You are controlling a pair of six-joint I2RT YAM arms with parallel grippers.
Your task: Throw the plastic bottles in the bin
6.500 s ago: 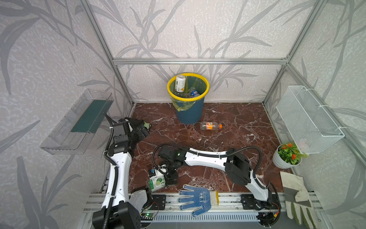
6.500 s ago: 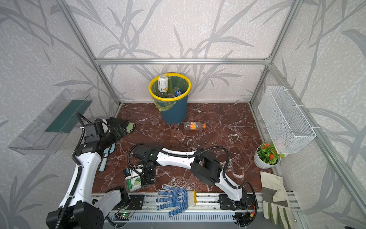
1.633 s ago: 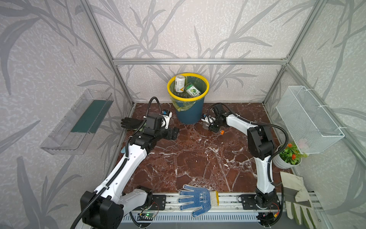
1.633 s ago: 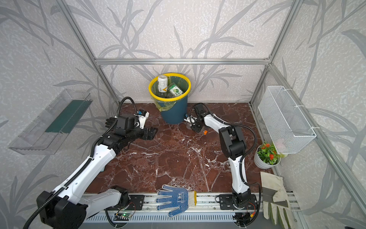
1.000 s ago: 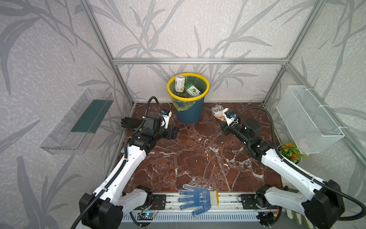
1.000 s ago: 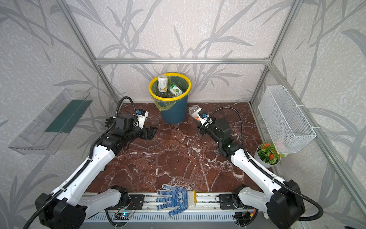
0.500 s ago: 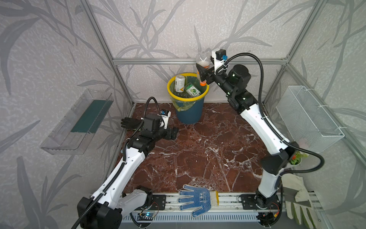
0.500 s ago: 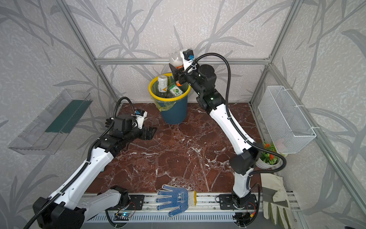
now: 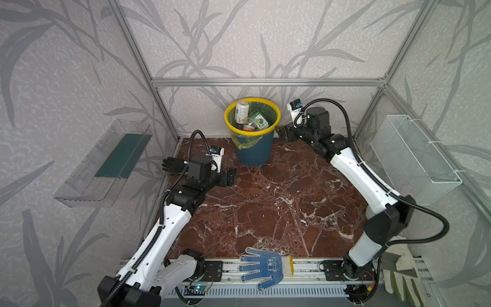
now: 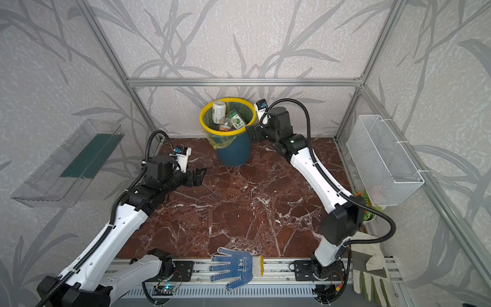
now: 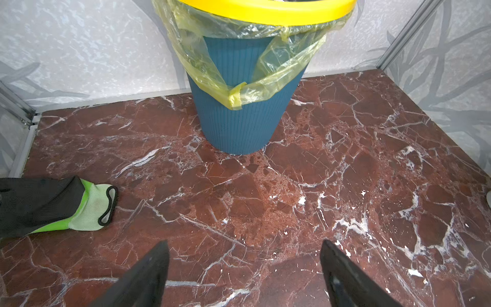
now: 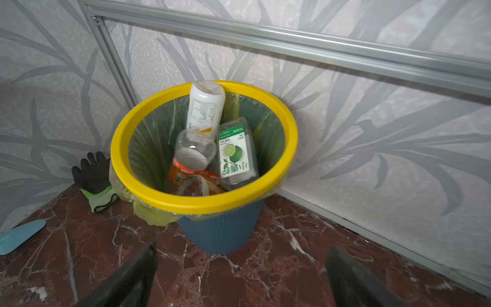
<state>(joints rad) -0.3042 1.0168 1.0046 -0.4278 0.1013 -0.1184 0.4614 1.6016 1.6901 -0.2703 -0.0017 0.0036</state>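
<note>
Bin: the bin (image 9: 253,152) is standing upright on the marble floor (image 9: 265,207), against the back wall.
Bottles: three plastic bottles are showing inside the bin: a white bottle (image 12: 206,106) leaning nearly upright on the far rim, a clear bottle with an orange label (image 12: 195,155) lying tilted with its base up, and a green-labelled bottle (image 12: 233,151) tilted beside it.
Right gripper (image 9: 282,133): it is hanging just beside the yellow rim, at about rim height, with its jaws spread wide and nothing between them.
Left gripper (image 9: 230,176): it is hovering well above the floor, near the foot of the bin, jaws apart and empty.
Key relation: the bottles are lying inside the bin, to the rim side of the right gripper, so the right arm is nearer to them.
Floor: no bottle is showing there, only a black and green glove (image 11: 53,204) and a teal trowel; a blue dotted glove (image 9: 261,267) is lying on the front rail.
Judgement: the task is looking finished, so I think the next move is pulling the right arm away without knocking the rim.
</note>
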